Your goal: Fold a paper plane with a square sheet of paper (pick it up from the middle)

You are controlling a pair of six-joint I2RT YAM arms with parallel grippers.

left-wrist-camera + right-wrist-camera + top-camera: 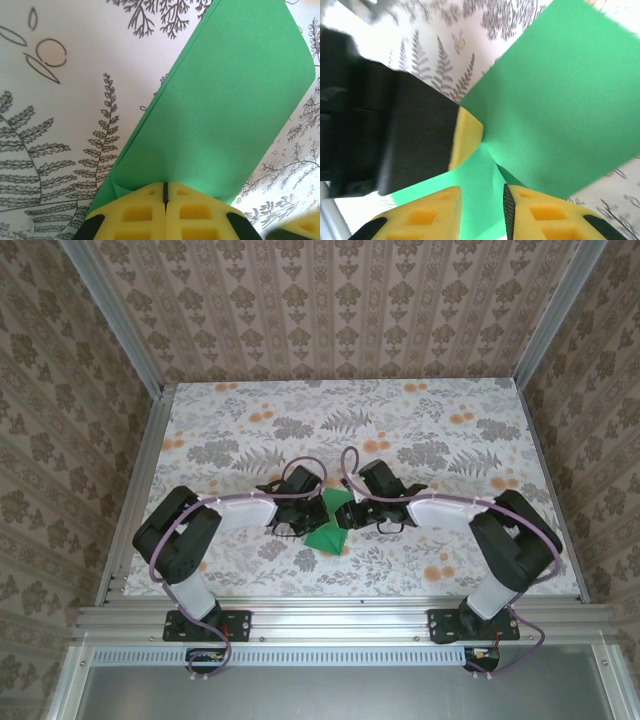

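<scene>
- Gripping the left side of the green paper point(225, 110), our left tool point(165, 191) is clamped closed.
- We see our right tool point(481, 190) parted, the paper between its jaws.

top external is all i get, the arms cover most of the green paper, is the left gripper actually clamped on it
Observer: Yes. The left wrist view shows the left gripper with its jaws pressed together on the edge of the green paper.
Operator: and the right one
Observer: The right gripper has its jaws apart, with a strip of the paper lying in the gap.
Operator: paper flat or folded
Observer: Folded. The left wrist view shows a second layer along its left edge.
</scene>
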